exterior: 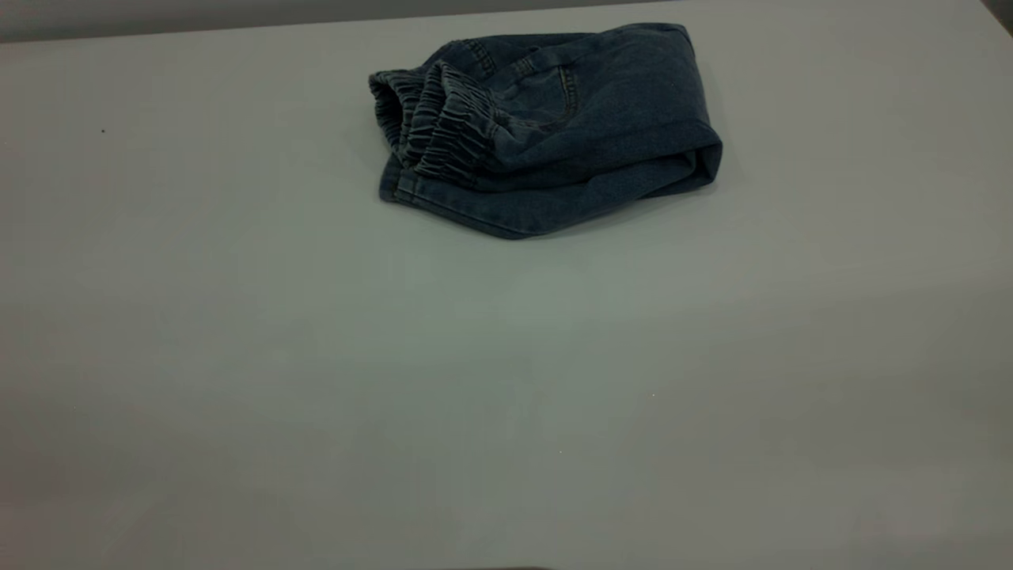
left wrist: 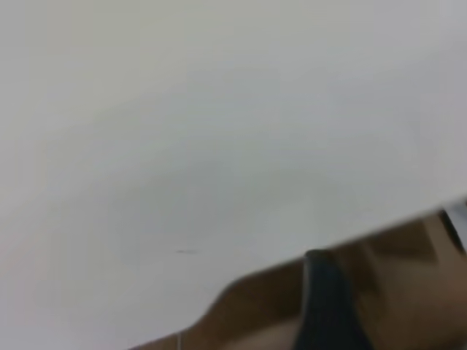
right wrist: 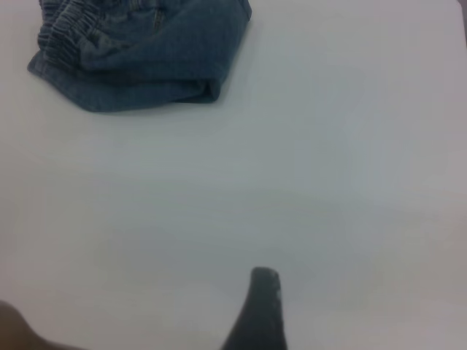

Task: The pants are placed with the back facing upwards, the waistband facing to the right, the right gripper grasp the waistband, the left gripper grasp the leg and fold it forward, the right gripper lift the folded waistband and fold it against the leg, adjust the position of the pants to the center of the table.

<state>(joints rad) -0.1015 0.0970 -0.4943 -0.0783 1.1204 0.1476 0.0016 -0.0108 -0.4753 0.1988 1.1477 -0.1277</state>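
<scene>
The pants (exterior: 554,127) lie folded in a small bundle on the table (exterior: 506,380), well apart from both pincers. The waistband (exterior: 443,127) sits on top, at the bundle's left end in the outside view. Only one dark finger of the right pincer (right wrist: 257,310) shows, far from the pants, over bare table. One dark finger of the left pincer (left wrist: 325,302) shows by the table edge. I cannot tell if either pincer is spread or pressed together

One pants (exterior: 554,134), one table (exterior: 506,380)
</scene>
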